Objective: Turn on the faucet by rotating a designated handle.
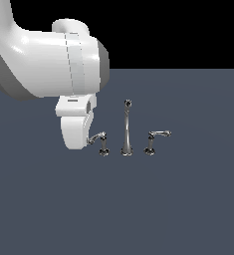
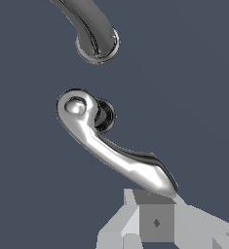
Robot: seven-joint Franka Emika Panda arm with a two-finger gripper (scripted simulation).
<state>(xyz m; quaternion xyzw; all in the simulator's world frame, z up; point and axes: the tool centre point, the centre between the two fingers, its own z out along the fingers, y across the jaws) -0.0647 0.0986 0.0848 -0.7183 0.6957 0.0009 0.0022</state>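
The faucet is a small chrome three-piece set with a tall slim spout (image 1: 127, 130) in the middle. The handle (image 1: 101, 140) is the lever on the exterior view's left, a thin curved arm on a short post. In the wrist view the handle (image 2: 111, 148) runs from its round post cap to a tapered tip, and the spout base (image 2: 97, 43) lies beyond it. My gripper (image 1: 89, 141) sits at the free end of the lever. In the wrist view my gripper (image 2: 155, 216) shows as one cluster with no gap, right against the lever tip and holding nothing.
The mirror-image right-hand lever (image 1: 155, 138) stands on the far side of the spout. The set stands on a flat dark grey-blue floor (image 1: 138, 209). The big white arm (image 1: 49, 64) fills the upper part of the exterior view's left.
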